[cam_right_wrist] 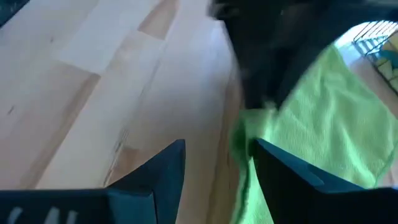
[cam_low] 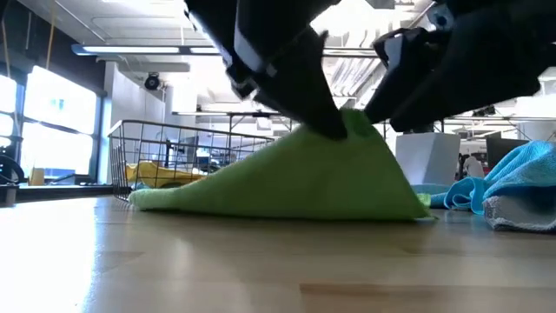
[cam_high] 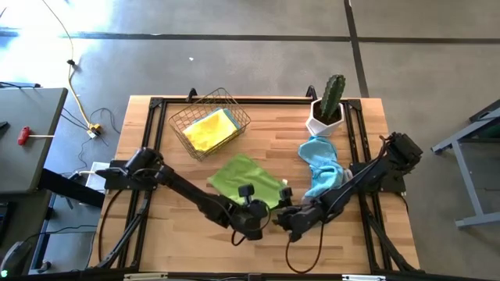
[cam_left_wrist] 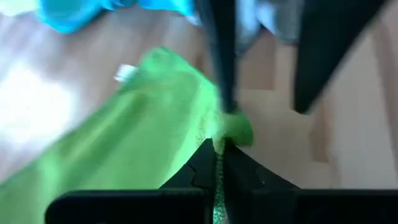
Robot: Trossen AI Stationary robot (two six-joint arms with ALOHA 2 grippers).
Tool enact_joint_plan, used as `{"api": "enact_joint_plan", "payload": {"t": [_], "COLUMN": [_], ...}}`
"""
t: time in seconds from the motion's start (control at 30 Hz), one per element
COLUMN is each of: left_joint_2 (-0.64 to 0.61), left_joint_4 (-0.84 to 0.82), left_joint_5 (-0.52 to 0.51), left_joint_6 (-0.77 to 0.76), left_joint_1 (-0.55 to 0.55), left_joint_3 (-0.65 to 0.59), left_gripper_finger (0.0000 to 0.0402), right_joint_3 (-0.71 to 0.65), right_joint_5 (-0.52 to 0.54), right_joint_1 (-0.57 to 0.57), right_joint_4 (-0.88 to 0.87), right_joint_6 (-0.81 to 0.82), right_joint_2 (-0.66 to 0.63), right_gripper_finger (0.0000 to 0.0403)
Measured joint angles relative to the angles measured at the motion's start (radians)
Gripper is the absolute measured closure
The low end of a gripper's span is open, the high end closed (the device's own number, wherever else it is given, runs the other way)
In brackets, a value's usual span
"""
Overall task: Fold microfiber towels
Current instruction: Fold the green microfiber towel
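No readable text, label or number anywhere.

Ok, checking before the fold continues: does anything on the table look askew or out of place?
Only the light blue towel and a grey one lie crumpled beside the cactus pot. The left gripper lifts the green towel by one corner, as expected.

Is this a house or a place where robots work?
It looks like a workshop or lab, not a house. The wooden table stands on a bare concrete floor, loose cables trail beside it, and long ceiling lights hang over a big open room.
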Motion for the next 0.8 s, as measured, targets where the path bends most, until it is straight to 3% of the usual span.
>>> {"api": "enact_joint_plan", "payload": {"t": [0.43,0.8], "left_joint_2": [-0.028,-0.028], "left_joint_4": [-0.098,-0.191], "left_joint_5": [-0.017,-0.039], "left_joint_6": [-0.045,-0.114], "left_joint_1": [-0.015,-0.028], "left_joint_3": [0.0,0.0], "left_gripper_finger": [0.04,0.0401], "right_joint_3": [-0.004,-0.002], "right_joint_5": [0.17,0.213], "right_joint_1": [-0.018,0.038], "right_joint_4": [-0.001,-0.038], "right_joint_6": [0.067,0.137], "right_joint_2": [0.133,0.076], "right_gripper_finger": [0.022,0.022]}}
